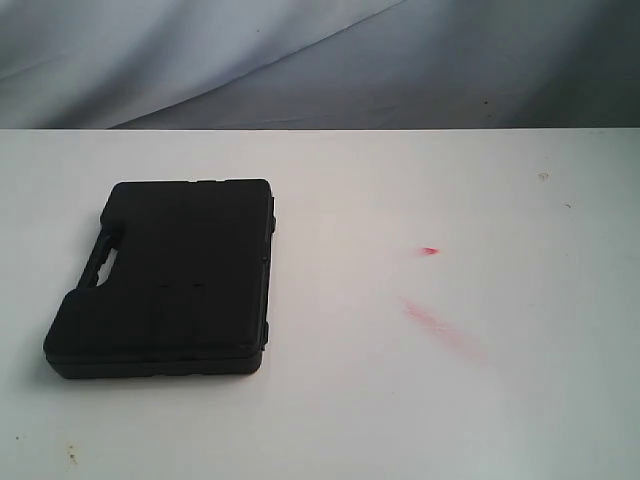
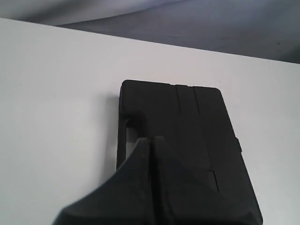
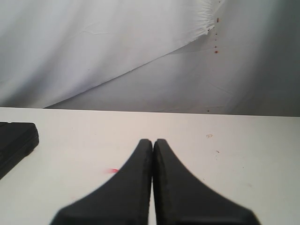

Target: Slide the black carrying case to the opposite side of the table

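The flat matte black case (image 1: 165,280) lies on the left part of the white table (image 1: 400,400), its handle cut-out on the left edge. No arm shows in the exterior view. In the left wrist view my left gripper (image 2: 151,139) is shut with nothing in it, its tips over the case (image 2: 197,126) close to the handle slot; whether it touches the lid I cannot tell. In the right wrist view my right gripper (image 3: 153,141) is shut and empty above bare table (image 3: 243,154), with a corner of the case (image 3: 16,140) far off to one side.
Faint red marks (image 1: 430,315) and a small red spot (image 1: 429,250) stain the table right of the case. A grey-white cloth backdrop (image 1: 320,60) hangs behind the table's far edge. Small specks (image 1: 543,177) dot the right side.
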`<control>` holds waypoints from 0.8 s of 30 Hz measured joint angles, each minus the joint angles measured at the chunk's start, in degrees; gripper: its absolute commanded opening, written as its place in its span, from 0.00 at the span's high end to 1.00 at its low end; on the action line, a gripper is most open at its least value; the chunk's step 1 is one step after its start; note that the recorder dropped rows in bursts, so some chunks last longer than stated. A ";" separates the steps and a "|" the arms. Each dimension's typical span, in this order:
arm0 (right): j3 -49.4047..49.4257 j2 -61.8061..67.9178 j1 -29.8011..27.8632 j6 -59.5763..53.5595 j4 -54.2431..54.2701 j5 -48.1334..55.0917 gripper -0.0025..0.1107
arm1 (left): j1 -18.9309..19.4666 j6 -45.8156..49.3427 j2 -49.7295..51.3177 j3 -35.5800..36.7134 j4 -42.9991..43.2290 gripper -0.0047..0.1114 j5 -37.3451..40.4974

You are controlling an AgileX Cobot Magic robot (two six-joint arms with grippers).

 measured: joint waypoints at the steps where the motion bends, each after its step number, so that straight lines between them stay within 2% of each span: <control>1: 0.00 0.00 0.00 0.00 0.00 0.00 0.98 | 0.00 0.00 -1.00 0.00 0.00 0.96 0.25; 9: 0.00 0.00 0.00 0.00 0.00 0.00 0.98 | 0.00 0.00 -9.37 3.95 0.00 0.96 -0.02; 16: 0.00 0.00 0.00 0.00 0.00 0.00 0.98 | 0.00 0.24 -19.33 14.07 2.69 0.96 -8.99; 24: 0.00 0.00 0.00 0.00 0.00 0.00 0.98 | 0.00 0.40 -28.11 21.92 5.58 0.96 -13.77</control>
